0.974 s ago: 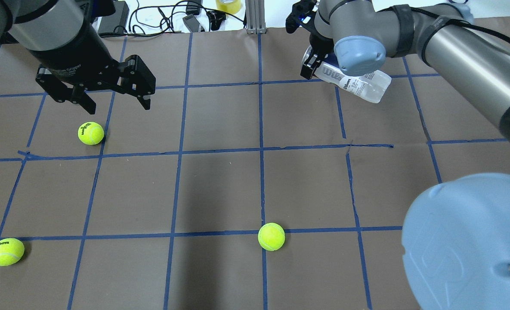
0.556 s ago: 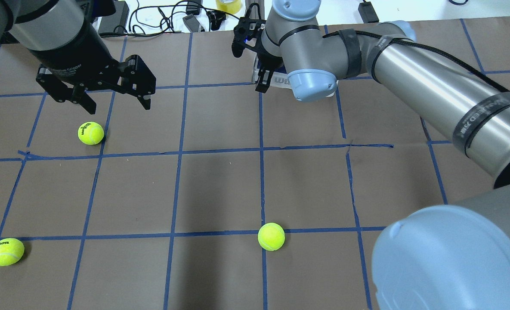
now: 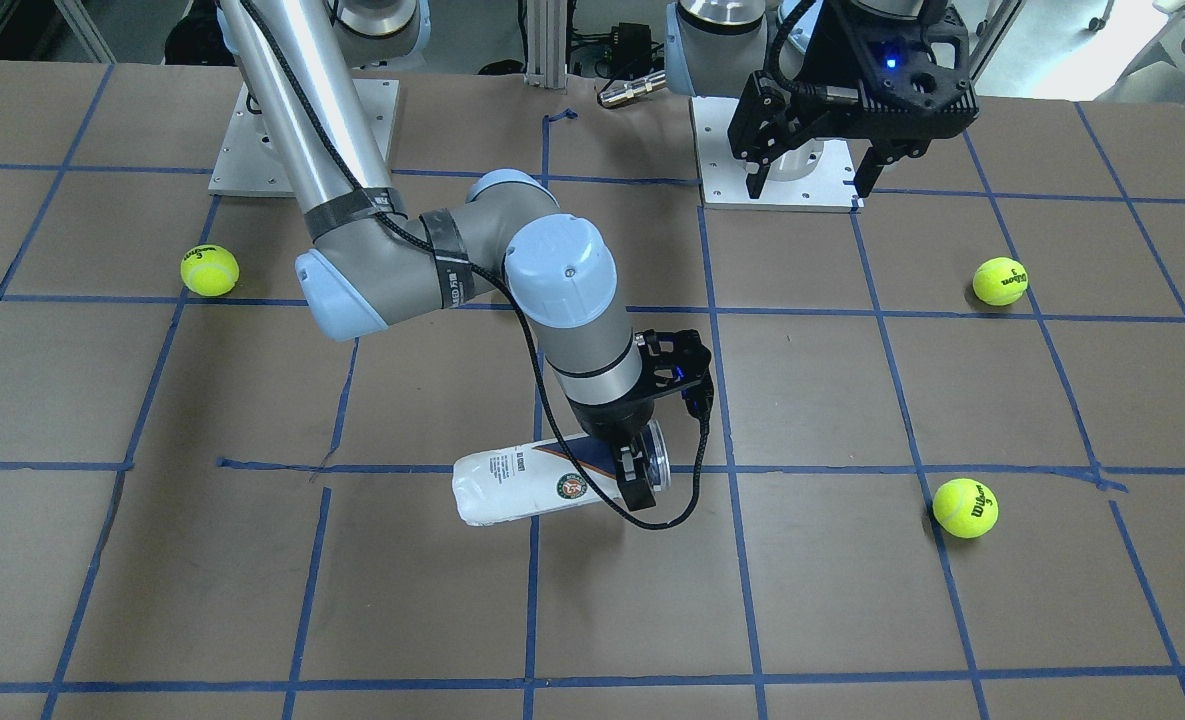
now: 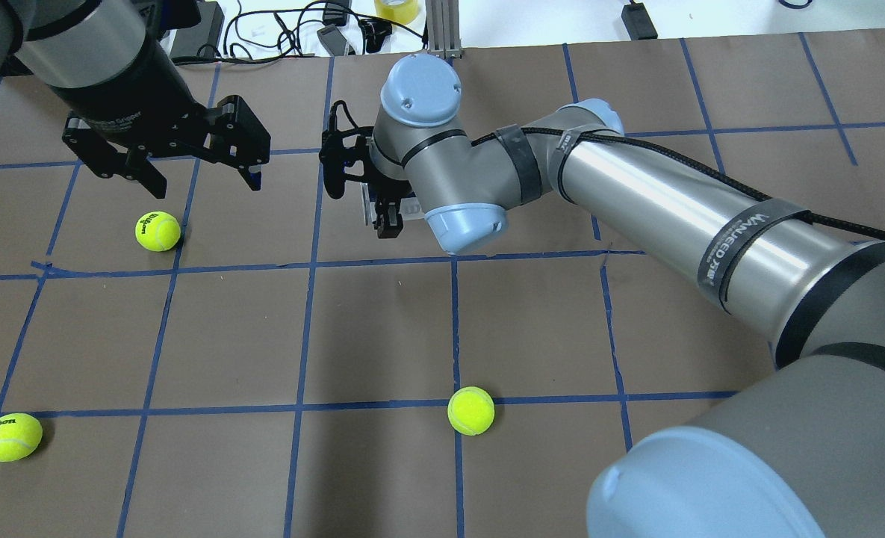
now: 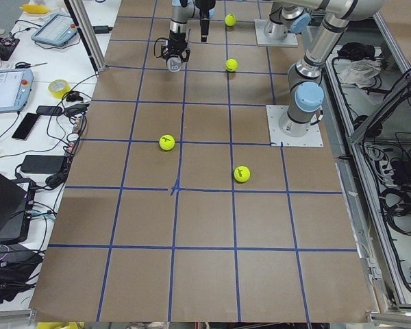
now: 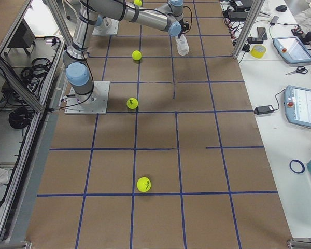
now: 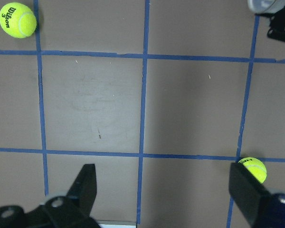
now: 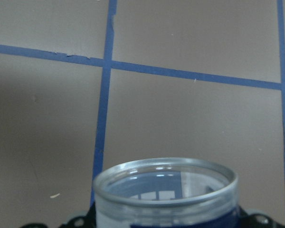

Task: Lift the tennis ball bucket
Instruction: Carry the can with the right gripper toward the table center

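Tennis ball bucket (image 3: 522, 487): It hung on its side over the middle of the table (image 3: 952, 620). You held it by the mouth end, and the closed end stuck out free.
Right gripper (image 3: 642, 478): Its fingers were closed across the tube just behind the silvery rim (image 8: 165, 200). You probably took it there because the rim is stiffer than the thin clear wall and squashes less.
Height: The bucket appeared clear of the table. The right wrist view showed the paper well behind the mouth.
Contents: Nothing showed inside at the mouth, so you were likely carrying a light load.
Left gripper (image 4: 205, 179): Its fingers were spread and it held nothing. It hovered well apart from the bucket, so you seemed to have parked it out of the way.
Tennis balls (image 3: 965, 508): Four lay loose on the table, none near the bucket.
Progress: I judged the lift essentially done.
Risk: With the grip at one end, the long free end could have twisted the tube in the fingers.
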`<action>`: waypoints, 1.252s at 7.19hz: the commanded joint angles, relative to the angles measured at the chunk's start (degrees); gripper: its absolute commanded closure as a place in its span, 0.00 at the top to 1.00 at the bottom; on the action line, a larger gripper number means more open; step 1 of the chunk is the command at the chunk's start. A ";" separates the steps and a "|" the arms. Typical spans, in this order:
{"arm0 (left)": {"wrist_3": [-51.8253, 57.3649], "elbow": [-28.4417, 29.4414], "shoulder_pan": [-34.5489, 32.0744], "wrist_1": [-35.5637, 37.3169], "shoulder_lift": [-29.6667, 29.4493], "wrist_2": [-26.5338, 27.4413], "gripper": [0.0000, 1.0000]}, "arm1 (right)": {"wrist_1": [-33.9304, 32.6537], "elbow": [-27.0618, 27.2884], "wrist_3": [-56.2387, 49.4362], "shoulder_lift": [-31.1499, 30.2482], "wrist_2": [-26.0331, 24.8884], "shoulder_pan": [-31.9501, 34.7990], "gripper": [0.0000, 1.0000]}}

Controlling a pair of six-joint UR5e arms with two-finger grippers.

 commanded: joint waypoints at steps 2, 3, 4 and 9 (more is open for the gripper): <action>0.00 0.00 0.00 -0.10 0.10 0.00 1.00 | -6.19 0.79 0.45 3.51 3.59 0.67 0.69; 0.00 0.00 0.00 -0.10 0.10 0.00 1.00 | -6.66 1.66 1.76 4.48 3.96 1.27 0.80; 0.00 0.00 0.00 -0.19 0.10 0.00 1.00 | -9.88 2.98 2.81 5.10 4.14 1.80 0.80; 0.79 0.00 0.00 -0.28 0.10 0.00 1.00 | -10.71 3.00 11.23 3.27 9.42 -0.90 1.00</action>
